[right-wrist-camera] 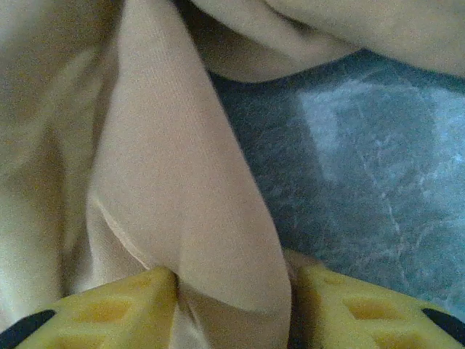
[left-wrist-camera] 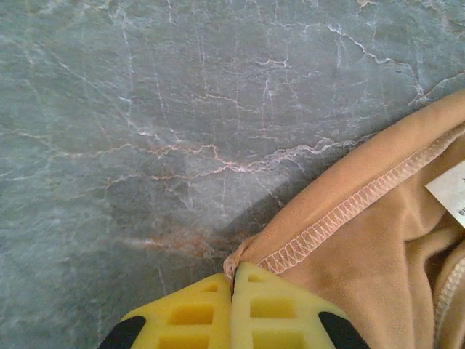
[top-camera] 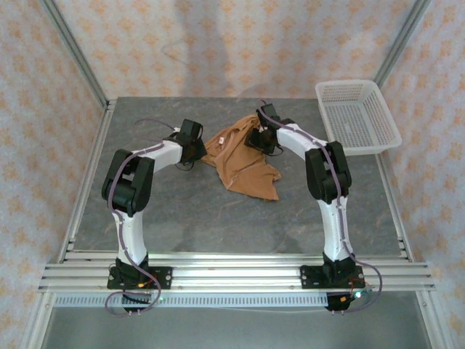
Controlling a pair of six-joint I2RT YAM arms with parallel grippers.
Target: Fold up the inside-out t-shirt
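**Yellow-fingered left gripper [left-wrist-camera: 232, 280] nips hem**

Its jaws press together on the hem corner of the orange-brown inside-out cloth t-shirt [top-camera: 243, 161], crumpled toward the far edge of the grey marbled table [top-camera: 182, 211]. The right gripper [right-wrist-camera: 232, 291] stands spread around a loose fold. Bare tabletop reaches the near edge; a white plastic mesh basket [top-camera: 357, 116] occupies the far right corner.

Inside-out t-shirt [top-camera: 243, 163] lies on the table [top-camera: 182, 218] midway across, nearer the far edge, with the left gripper [left-wrist-camera: 232, 280] at its left hem, the right gripper [right-wrist-camera: 232, 280] astride its far-side fold, and the basket [top-camera: 347, 85] at the far right corner.
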